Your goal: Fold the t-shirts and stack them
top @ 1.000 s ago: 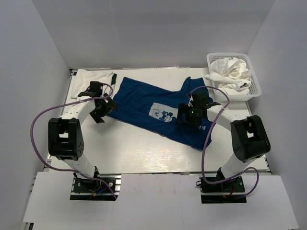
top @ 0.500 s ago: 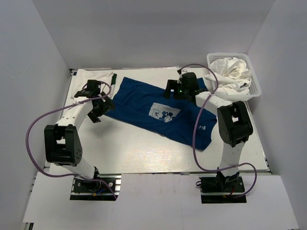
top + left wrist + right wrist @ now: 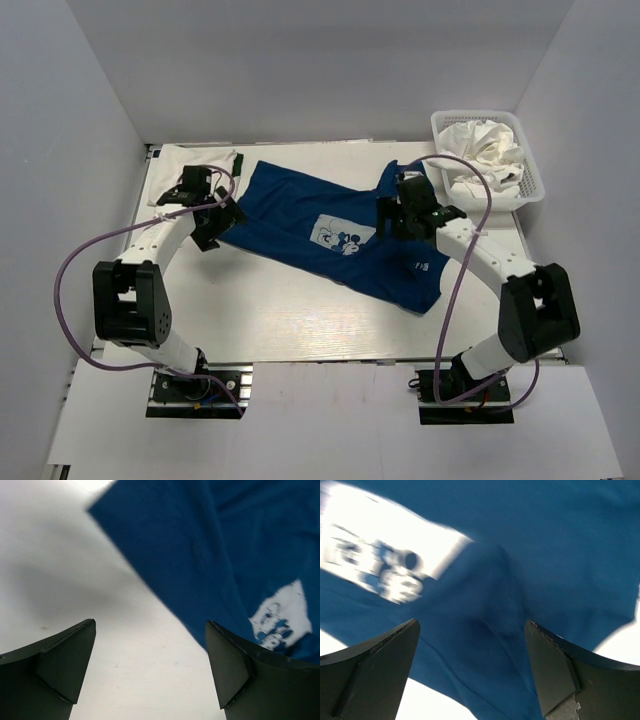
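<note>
From above only, white t-shirts (image 3: 482, 148) show heaped in the basket (image 3: 500, 203).

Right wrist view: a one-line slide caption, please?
Open right end effector over the blue t-shirt, near its pale print.

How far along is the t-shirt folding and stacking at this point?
Early. Done: one white shirt lies apparently folded at the far-left corner of the table. In hand: the blue shirt is spread out unfolded; the left tool hovers open at its edge, the right tool open above it, neither gripping. Left: folding the blue one, plus the white shirts heaped in the basket.
</note>
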You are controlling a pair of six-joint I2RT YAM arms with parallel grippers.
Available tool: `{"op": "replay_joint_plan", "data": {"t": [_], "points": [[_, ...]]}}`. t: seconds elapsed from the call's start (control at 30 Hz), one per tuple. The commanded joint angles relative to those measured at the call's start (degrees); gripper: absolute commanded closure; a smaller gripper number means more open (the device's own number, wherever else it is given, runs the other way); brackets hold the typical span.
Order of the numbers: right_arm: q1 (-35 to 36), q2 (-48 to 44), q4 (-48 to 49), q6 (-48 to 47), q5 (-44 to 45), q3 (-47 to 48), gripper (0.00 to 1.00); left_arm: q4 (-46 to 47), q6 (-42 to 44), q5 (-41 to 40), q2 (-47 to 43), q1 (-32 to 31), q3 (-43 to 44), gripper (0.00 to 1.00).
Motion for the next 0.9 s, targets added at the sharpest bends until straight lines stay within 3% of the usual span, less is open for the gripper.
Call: {"op": "replay_joint_plan", "data": {"t": [0.0,0.1,0.4,0.47,0.7,0.87], "points": [[-0.23,-1.83,-7.17,1.31,8.92,-4.11,0.09,6.42,0.87,8.75,0.46,-1.54,-0.27,0.0],[-0.14,-0.62,-5.59,0.79,7.35,-6.58,0.09,10.64,0.35,12.38,3.52,-3.56,1.21,0.0],[-0.05,8.18,-1.63,-0.27,8.3,-3.07,0.11,12.49,0.35,11.86,12.59,-6.82,2.9,0.0],[-0.06,10.02,-2.5,-0.18,11.37,-2.37,0.12,13.02,-0.18,10.81,12.59,-7.53,2.01,0.0],[-0.93,11.53,-12.79,6.32,34.11,1.5,0.11,10.65,-0.18,4.83,14.17,-7.53,0.25,0.0],[-2.95,9.42,-12.44,6.49,35.45,2.55,0.11,9.33,-0.18,3.51,16.1,-7.53,-0.27,0.0]]}}
